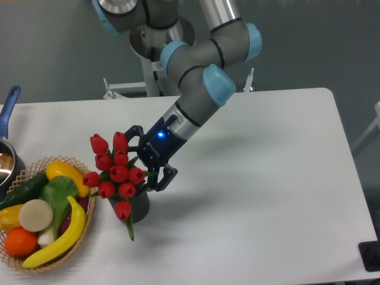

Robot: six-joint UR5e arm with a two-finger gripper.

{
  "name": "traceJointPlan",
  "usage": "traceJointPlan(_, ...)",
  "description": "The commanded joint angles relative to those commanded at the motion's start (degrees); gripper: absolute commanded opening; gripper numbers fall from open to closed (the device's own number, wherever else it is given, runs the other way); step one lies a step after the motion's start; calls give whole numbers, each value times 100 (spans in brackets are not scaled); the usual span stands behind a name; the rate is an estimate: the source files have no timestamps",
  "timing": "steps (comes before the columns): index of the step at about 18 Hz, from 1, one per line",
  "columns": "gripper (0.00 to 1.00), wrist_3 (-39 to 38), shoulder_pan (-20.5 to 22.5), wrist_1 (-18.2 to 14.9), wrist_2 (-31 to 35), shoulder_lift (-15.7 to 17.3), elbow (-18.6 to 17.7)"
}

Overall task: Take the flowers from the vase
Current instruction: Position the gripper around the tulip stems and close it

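Observation:
A bunch of red tulip flowers (114, 174) with green leaves stands in a small dark grey vase (138, 205) on the white table, left of centre. My gripper (140, 159) is open and comes in from the right, its dark fingers spread on either side of the bunch's right edge. One finger (132, 132) reaches past the top buds, the other finger (161, 181) sits by the vase's rim. Nothing is held between them. The stems are hidden behind the buds and the vase.
A woven basket (86, 226) of fruit and vegetables stands at the front left, close to the vase. A pot with a blue handle (7, 108) sits at the left edge. The arm's base stands behind the table.

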Motion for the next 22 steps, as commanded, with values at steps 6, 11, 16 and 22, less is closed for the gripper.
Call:
traceJointPlan(6, 92, 88, 0, 0, -79, -62, 18)
traceJointPlan(11, 68, 88, 0, 0, -88, -88, 18)
traceJointPlan(16, 55, 79, 0, 0, -97, -79, 18)
traceJointPlan(22, 44, 79, 8, 0, -105, -70, 27)
